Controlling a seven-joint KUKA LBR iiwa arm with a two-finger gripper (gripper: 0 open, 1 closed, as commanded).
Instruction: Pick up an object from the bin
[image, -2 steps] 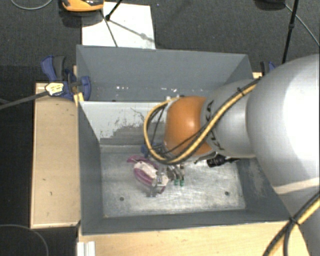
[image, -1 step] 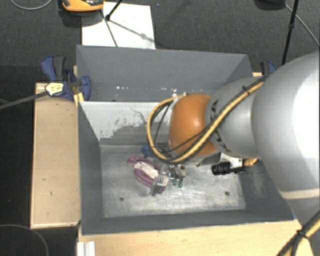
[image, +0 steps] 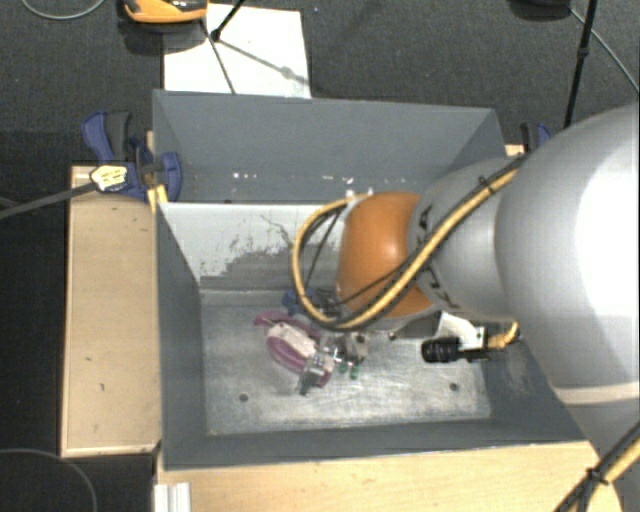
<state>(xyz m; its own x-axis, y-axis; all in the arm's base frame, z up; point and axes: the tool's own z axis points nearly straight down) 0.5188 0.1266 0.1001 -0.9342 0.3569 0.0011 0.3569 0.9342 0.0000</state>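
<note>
End effector (image: 328, 366) beside purple object (image: 288, 347), mid bin floor (image: 420, 392).

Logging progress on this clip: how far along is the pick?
Done: the gripper is down at the grey metal bin's floor. In hand: it sits beside a purple-pink curved plastic piece near the floor's middle; a grip cannot be confirmed. Left: lifting the piece out.
</note>
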